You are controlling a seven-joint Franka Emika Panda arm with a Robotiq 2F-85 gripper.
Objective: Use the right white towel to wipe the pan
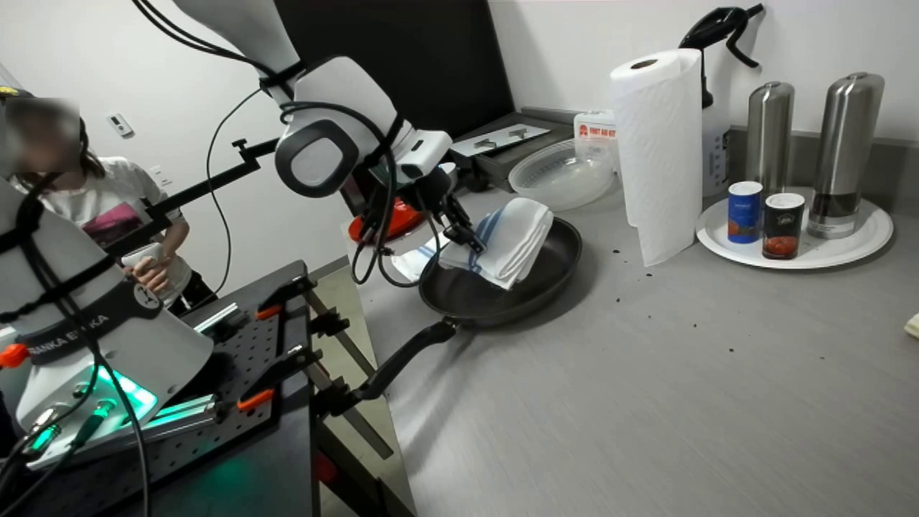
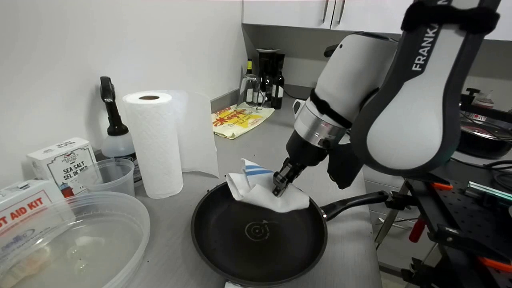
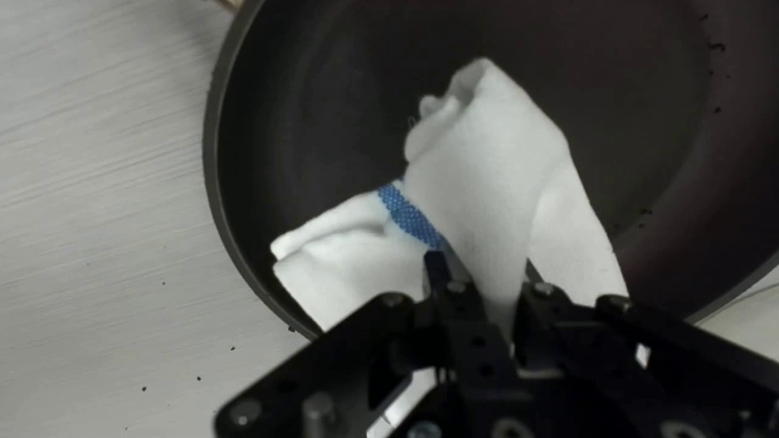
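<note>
My gripper (image 1: pixel 472 241) is shut on the white towel (image 1: pixel 520 233), a folded cloth with blue stripes, seen in both exterior views. Between the fingertips in the wrist view the towel (image 3: pixel 493 170) is pinched into a fold and fans out ahead of them over the pan (image 3: pixel 341 103). The black pan (image 2: pixel 224 244) rests on the counter. In an exterior view the towel (image 2: pixel 260 196) lies across the pan's edge near the handle (image 2: pixel 354 203). Whether its underside touches the pan floor is hidden. Dark crumbs (image 3: pixel 718 47) show inside the pan.
Another striped white cloth (image 1: pixel 411 265) lies beyond the pan, close to a red dish (image 1: pixel 395 221). Around the pan stand a paper-towel roll (image 2: pixel 154 152), a clear plastic bowl (image 2: pixel 140 216) and a white plate (image 1: pixel 840 257) with shakers. The handle reaches over the counter edge.
</note>
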